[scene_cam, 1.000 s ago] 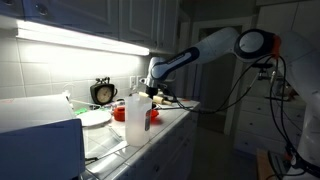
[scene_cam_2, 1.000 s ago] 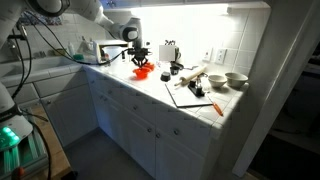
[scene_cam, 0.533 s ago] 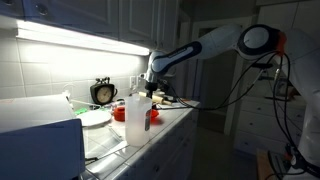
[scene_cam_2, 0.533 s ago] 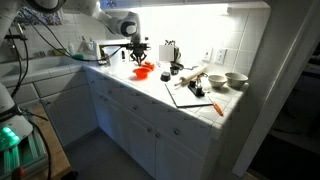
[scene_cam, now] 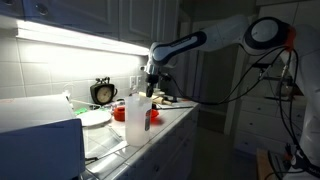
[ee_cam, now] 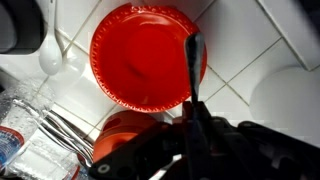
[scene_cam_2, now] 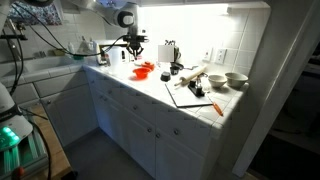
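My gripper point(ee_cam: 195, 128) is shut on a thin dark utensil point(ee_cam: 193, 65) that sticks out from the jaws, its tip over the edge of a red bowl point(ee_cam: 135, 55) on the white tiled counter. I cannot tell what kind of utensil it is. A second red dish point(ee_cam: 128, 126) lies right beside the bowl, partly hidden by the gripper body. In both exterior views the gripper point(scene_cam: 151, 86) point(scene_cam_2: 137, 50) hangs well above the red bowl point(scene_cam_2: 145, 70), not touching it.
A clear plastic bottle point(scene_cam: 137, 121) stands near the counter's front edge, with a white plate point(scene_cam: 95, 118) and a clock point(scene_cam: 103, 92) behind it. Further along the counter lie a cutting board point(scene_cam_2: 192, 94), a rolling pin point(scene_cam_2: 190, 75) and two bowls point(scene_cam_2: 237, 78). A white spoon point(ee_cam: 50, 60) rests next to the red bowl.
The arm has lifted the gripper and the utensil straight up from just above the red bowl. The jaws stayed shut.
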`<state>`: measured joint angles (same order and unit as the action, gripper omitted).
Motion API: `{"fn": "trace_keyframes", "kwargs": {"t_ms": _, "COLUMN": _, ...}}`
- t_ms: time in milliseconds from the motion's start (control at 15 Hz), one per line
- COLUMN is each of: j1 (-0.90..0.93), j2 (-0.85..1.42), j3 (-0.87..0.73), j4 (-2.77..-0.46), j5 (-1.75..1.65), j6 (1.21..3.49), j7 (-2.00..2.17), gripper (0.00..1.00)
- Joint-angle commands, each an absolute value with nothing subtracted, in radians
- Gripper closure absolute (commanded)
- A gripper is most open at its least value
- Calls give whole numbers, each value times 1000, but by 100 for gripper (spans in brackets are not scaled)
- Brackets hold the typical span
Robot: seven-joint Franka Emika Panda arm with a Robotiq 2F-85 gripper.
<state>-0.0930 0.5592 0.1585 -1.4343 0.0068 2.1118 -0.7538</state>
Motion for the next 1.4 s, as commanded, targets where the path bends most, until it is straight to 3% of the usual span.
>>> {"fn": "trace_keyframes", "kwargs": {"t_ms": 0, "j1": -99, "j2": 507, "j3": 165, "j4": -1447, "j5": 53, "j6": 2051, "j7": -803, "gripper": 98}}
{"fn": "trace_keyframes", "kwargs": {"t_ms": 1333, "j1": -62, "j2": 337, "j3": 183, "j4": -1490, "j5": 147, "j6": 2024, "j7": -934, "gripper": 98}}
